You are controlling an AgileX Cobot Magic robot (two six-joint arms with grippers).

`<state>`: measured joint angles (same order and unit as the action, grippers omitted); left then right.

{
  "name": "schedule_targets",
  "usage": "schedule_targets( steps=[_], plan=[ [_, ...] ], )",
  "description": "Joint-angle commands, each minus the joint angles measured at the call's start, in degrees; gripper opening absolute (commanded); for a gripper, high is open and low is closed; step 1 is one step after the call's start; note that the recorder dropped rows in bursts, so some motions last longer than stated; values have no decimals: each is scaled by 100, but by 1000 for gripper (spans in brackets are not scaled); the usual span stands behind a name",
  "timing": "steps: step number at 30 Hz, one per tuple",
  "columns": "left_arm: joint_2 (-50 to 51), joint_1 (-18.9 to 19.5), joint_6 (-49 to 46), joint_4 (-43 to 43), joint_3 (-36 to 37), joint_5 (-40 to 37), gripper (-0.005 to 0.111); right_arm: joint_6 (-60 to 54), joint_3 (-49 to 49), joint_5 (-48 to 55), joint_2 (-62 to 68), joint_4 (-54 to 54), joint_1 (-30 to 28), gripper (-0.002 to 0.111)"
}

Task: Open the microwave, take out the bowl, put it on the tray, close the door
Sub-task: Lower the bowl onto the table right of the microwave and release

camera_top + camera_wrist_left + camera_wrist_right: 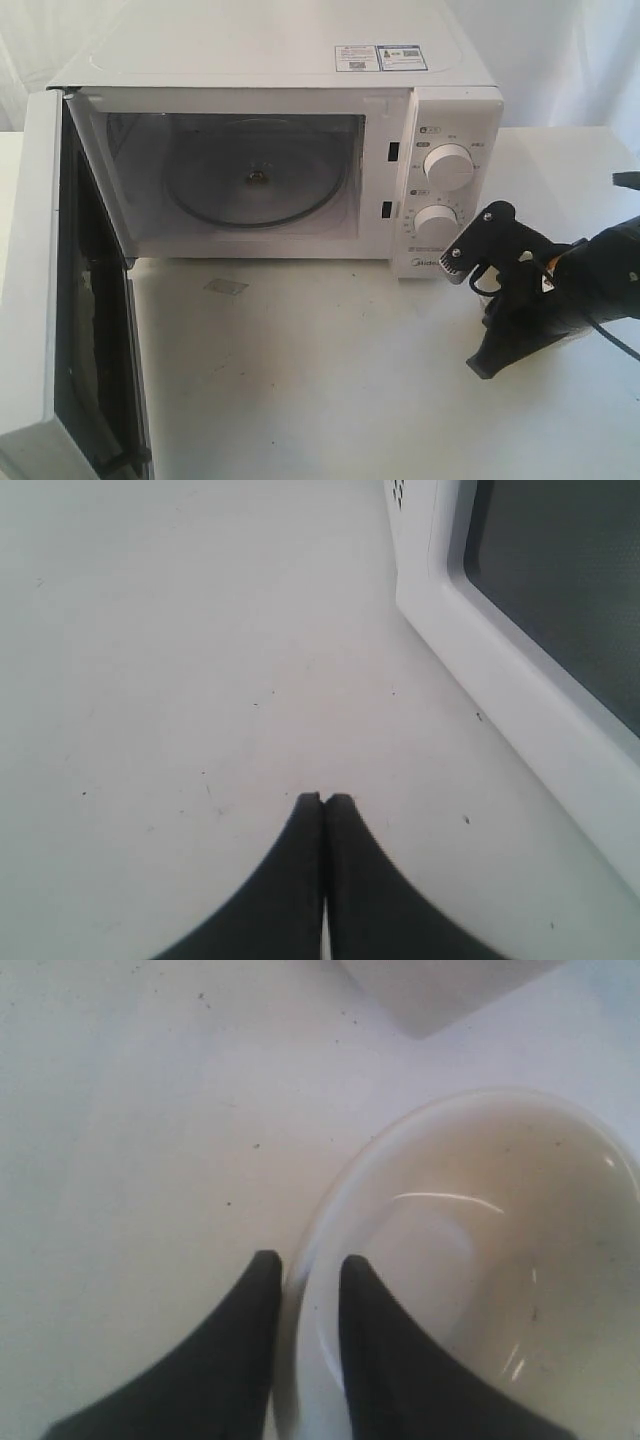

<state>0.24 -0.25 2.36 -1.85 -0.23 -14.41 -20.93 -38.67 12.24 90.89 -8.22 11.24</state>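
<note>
Plainly, the microwave (250, 45) stands open: its door (40, 280) is swung wide to the left, and inside only the glass turntable (250, 185) shows. The bowl (500, 1240) is out of the oven. The right wrist view has it over the white table (300, 390), with the right gripper (310, 1260) narrowed onto its rim, one finger inside the bowl and one outside, a thin slice of rim between them. In the exterior view the arm itself hides the bowl, low and just in front of the dials (449, 166). The left gripper (323, 798) has its fingertips pressed together and holds nothing; it hangs over bare table just beside the open door.

No tray shows in any view, so I judge the carry to it as the step in hand, and I cannot tell where it must end.

The weak point is the hold. A pinch on one edge of a smooth, glossy bowl lets its weight hang off to one side, so a quick swing or a tilt of the wrist could make it pivot or slide out of the fingers. The arm also sits near the control panel, and a careless lift could clip the dials. Later, shoving the wide door hard could shift the whole microwave on the table.
</note>
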Motion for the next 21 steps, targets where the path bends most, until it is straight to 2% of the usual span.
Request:
schedule_targets(
  steps=[1, 16, 21],
  plan=[
    [-24, 11, 27, -7, 23, -15, 0, 43, -15, -69, -12, -52, -43, 31],
    [-24, 11, 16, -7, 23, -15, 0, 340, -15, -234, -580, -39, -31, 32],
    [-24, 11, 16, -7, 23, -15, 0, 340, -15, -234, -748, 76, -31, 48]
  ],
)
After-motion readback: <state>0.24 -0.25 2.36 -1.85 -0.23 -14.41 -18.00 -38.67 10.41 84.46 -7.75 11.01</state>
